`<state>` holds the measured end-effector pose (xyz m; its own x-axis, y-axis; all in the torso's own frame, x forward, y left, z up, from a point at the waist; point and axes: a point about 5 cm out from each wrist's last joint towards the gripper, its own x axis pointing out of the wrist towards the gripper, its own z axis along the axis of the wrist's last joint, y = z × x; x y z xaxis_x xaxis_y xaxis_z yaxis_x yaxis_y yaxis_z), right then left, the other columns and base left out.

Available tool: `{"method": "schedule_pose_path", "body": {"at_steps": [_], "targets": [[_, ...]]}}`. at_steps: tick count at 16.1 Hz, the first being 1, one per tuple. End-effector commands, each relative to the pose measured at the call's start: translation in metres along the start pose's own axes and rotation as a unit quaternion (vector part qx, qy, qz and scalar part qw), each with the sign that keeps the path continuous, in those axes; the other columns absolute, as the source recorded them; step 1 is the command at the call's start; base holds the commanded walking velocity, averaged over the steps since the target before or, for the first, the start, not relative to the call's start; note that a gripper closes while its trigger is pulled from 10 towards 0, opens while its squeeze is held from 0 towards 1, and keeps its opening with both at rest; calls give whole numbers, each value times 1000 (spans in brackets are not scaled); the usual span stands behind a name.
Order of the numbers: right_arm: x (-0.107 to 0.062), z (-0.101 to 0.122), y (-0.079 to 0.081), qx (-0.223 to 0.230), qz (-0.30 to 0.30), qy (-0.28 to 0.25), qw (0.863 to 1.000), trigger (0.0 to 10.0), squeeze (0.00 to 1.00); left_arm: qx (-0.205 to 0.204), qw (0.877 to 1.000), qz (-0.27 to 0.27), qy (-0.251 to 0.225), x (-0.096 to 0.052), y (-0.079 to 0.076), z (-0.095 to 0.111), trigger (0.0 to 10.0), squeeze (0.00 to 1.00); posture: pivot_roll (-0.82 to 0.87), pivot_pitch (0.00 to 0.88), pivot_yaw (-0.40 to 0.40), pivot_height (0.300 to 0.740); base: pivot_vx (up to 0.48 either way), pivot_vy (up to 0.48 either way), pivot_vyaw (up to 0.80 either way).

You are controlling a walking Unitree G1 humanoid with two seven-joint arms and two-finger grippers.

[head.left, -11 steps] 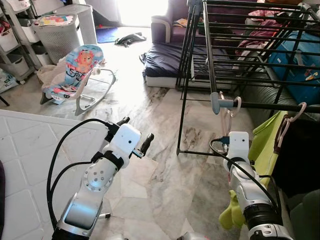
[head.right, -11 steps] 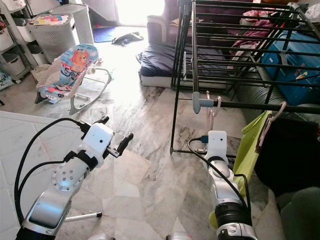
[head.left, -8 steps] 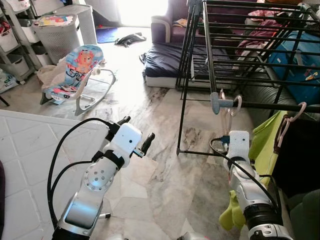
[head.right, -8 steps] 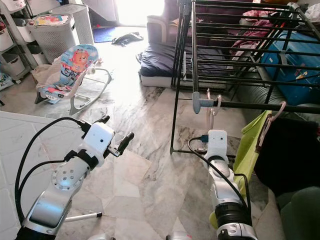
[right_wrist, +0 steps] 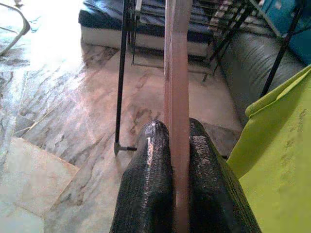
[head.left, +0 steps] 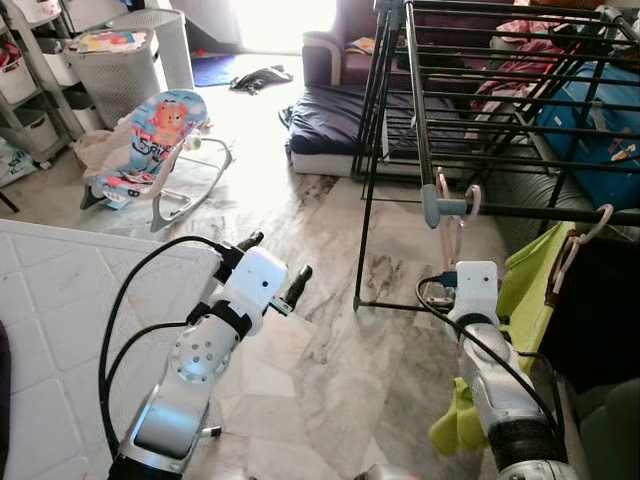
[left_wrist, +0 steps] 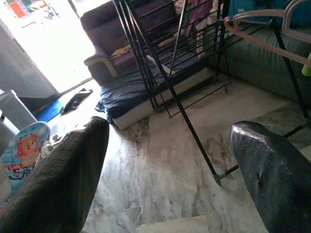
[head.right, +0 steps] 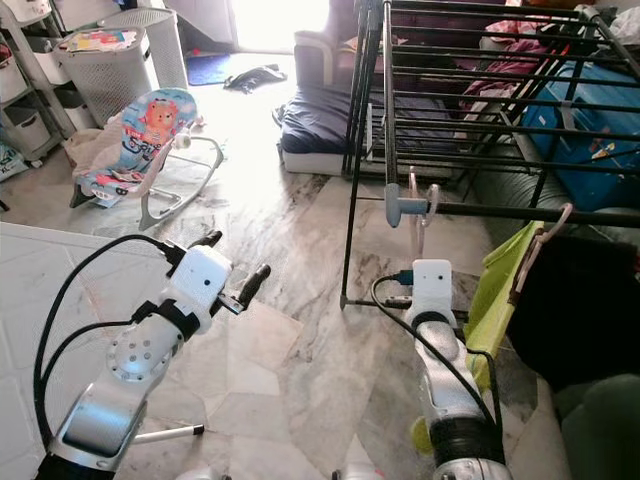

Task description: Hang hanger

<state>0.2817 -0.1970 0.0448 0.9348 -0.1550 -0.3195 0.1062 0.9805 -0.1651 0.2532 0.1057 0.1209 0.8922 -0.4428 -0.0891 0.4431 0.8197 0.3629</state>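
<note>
A black drying rack stands ahead on the right, and its front rail ends in a grey cap. My right gripper is shut on the stem of a pink hanger. The hanger's hook sits at the rail right beside the cap; I cannot tell whether it rests on the rail. A lime green garment hangs close to my right arm. Another pink hanger hooks the same rail further right. My left gripper is open and holds nothing, raised over the floor left of the rack.
A baby bouncer and a grey laundry basket stand at the far left. A dark mattress lies on the floor before a purple sofa. A white quilted surface lies near left. Dark cloth hangs at right.
My right arm has lifted the hanger a little, bringing the hook slightly higher at the rail's capped end. The left arm has barely shifted.
</note>
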Motion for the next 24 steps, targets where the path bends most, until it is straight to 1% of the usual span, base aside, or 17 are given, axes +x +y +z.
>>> {"method": "schedule_pose_path", "body": {"at_steps": [1, 3, 4, 5, 6, 7, 8, 9, 11, 13, 14, 15, 17, 19, 20, 22, 24], "targets": [[-2, 13, -1, -11, -6, -39, 999, 10000, 0, 1, 1000, 8, -8, -1, 1, 2, 10000, 0, -30, 0, -17, 740, 0, 0, 0], [-12, 17, -6, -22, -23, -65, 997, 10000, 0, -9, 1000, 16, -13, -2, 1, 3, 10000, 0, -27, 0, -29, 740, 0, 0, 0], [-21, 17, -9, -26, -33, -75, 996, 10000, 0, -13, 999, 23, -18, -4, 0, 3, 10000, 0, -26, 0, -31, 740, 0, 0, 0], [-21, 17, -9, -26, -33, -75, 996, 10000, 0, -13, 999, 23, -18, -4, 0, 3, 10000, 0, -26, 0, -31, 740, 0, 0, 0], [-33, 13, -9, -33, -34, -79, 996, 10000, 0, -21, 999, 30, -18, -8, 0, 2, 10000, 0, -33, 0, -32, 740, 0, 0, 0], [-33, 13, -9, -33, -34, -79, 996, 10000, 0, -21, 999, 30, -18, -8, 0, 2, 10000, 0, -33, 0, -32, 740, 0, 0, 0], [-45, 9, -10, -39, -31, -81, 996, 10000, 0, -27, 999, 33, -13, -14, 0, -2, 10000, 0, -33, 0, -32, 740, 0, 0, 0], [-50, 5, -15, -39, -33, -74, 996, 10000, 0, -22, 999, 31, -10, -15, -1, -4, 10000, 0, -35, 0, -32, 740, 0, 0, 0], [-52, -1, -20, -25, -31, -54, 998, 10000, 0, -15, 999, 36, -15, -12, 0, -3, 10000, 0, -29, 0, -36, 740, 0, 0, 0], [-59, -2, -18, -25, -22, -49, 998, 10000, 0, -16, 999, 39, -19, -10, 1, 0, 10000, 0, -30, 0, -37, 740, 0, 0, 0], [-68, -5, -17, -28, -14, -42, 999, 10000, 0, -16, 999, 40, -22, -8, 2, 1, 10000, 0, -33, 0, -36, 740, -255, 0, 0], [-72, -8, -19, -16, -10, -27, 999, 10000, 0, -17, 999, 41, -23, -8, 3, 2, 10000, 0, -36, 0, -34, 740, -259, 0, 0], [-75, -15, -22, 11, -7, 7, 1000, 10000, 0, -20, 999, 40, -24, -7, 3, 2, 10000, 0, -45, 0, -30, 740, -259, 0, 0], [-77, -19, -22, 18, 2, 28, 999, 10000, 0, -20, 999, 36, -26, -6, 1, 3, 10000, 0, -46, 0, -29, 740, -257, 0, 0], [-78, -20, -22, 20, 5, 35, 999, 10000, 0, -19, 999, 36, -27, -5, 2, 4, 10000, 0, -48, 0, -28, 740, -262, 0, 0], [-79, -17, -21, 20, 9, 29, 999, 10000, 0, -18, 999, 36, -29, -3, 3, 5, 10000, 0, -48, 0, -28, 740, -259, 0, 0], [-79, -17, -20, 21, 11, 34, 999, 10000, 0, -17, 999, 37, -29, -3, 4, 5, 10000, 0, -46, 0, -25, 740, -259, 0, 0]]}}
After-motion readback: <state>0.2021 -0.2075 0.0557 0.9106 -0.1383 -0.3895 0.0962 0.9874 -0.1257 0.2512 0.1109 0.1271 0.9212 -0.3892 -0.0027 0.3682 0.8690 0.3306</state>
